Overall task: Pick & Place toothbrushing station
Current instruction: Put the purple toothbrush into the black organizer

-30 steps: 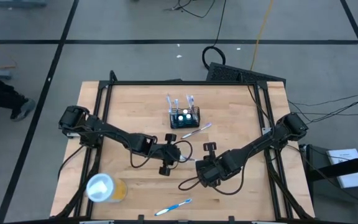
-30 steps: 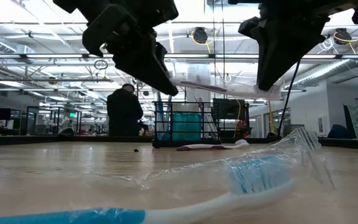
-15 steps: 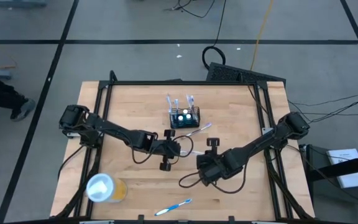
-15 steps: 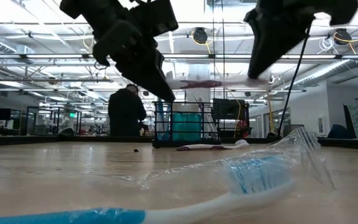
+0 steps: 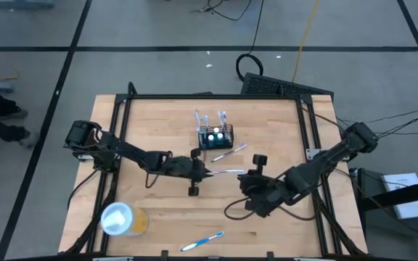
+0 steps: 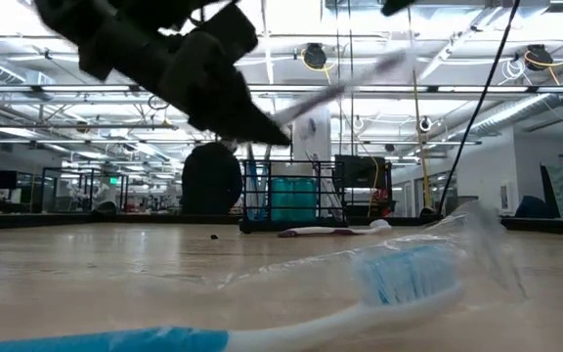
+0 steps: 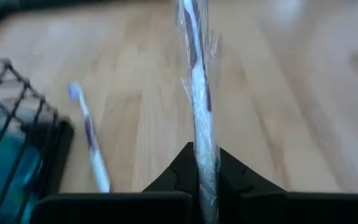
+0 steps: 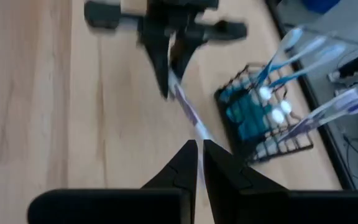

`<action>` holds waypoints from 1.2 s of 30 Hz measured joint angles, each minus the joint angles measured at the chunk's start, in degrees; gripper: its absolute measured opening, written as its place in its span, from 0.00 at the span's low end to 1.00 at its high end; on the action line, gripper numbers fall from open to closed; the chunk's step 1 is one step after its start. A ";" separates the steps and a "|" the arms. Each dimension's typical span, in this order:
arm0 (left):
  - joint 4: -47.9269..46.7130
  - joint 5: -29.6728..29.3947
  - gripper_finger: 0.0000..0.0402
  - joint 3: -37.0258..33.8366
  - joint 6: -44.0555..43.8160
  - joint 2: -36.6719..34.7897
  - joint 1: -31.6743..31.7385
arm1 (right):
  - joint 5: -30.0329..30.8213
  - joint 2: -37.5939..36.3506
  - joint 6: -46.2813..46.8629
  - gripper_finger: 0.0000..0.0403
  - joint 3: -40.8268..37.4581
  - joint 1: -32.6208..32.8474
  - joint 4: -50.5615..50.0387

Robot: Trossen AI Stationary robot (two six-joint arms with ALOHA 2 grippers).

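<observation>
A toothbrush in clear wrap (image 5: 223,172) hangs in the air between my two grippers at the table's middle. My left gripper (image 5: 202,171) is shut on its left end. My right gripper (image 5: 244,174) is shut by its right end. The toothbrushing station (image 5: 216,138), a small black wire-mesh holder, stands on the table just beyond them with several brushes upright in it. It also shows in the right wrist view (image 8: 260,121) and the left wrist view (image 7: 11,158). A loose toothbrush (image 5: 231,151) lies flat beside the station. My left gripper pinches the wrapped toothbrush's handle end (image 7: 204,165) between its two fingers, coming about level from the table's left. The brush sticks out ahead along the fingers, clear of the table, slanting up toward its other end (image 6: 389,66). My right gripper has its shut fingertips by the wrapped toothbrush's other end (image 8: 197,138), coming from the table's right. Whether they hold the wrap, the brush itself or neither, I cannot tell. That end is the higher one.
A yellow cup with a white lid (image 5: 122,219) lies near the front left corner. A blue toothbrush in clear wrap (image 5: 202,241) lies at the near edge and fills the low view's foreground (image 6: 262,313). A black frame runs around the table.
Both grippers have gone a little toward the table's right and far edge. My right gripper has gone higher, out of the low view's top. The brush, level before, now slants up toward my right gripper.
</observation>
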 joint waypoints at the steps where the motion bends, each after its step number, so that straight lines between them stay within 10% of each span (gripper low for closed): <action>1: 6.03 0.28 0.04 -2.05 -0.05 0.03 0.00 | 0.66 -0.84 -0.19 0.05 0.01 0.26 0.65; 7: 39.77 0.64 0.04 -16.65 -1.46 -0.33 0.26 | 7.36 -4.23 -2.60 0.04 -1.01 3.70 5.57; 13: 65.02 0.51 0.04 -25.39 1.20 -0.37 -1.09 | 1.76 -6.84 -13.16 0.06 -7.38 1.46 21.08; 26: 70.33 2.64 0.04 -25.94 7.48 0.30 -2.12 | -23.96 -7.65 -38.74 0.34 -20.40 -17.30 67.90; 36: 70.38 2.94 0.04 -26.14 8.07 0.30 -0.61 | -43.72 -5.53 -37.51 0.37 -37.10 -25.77 107.50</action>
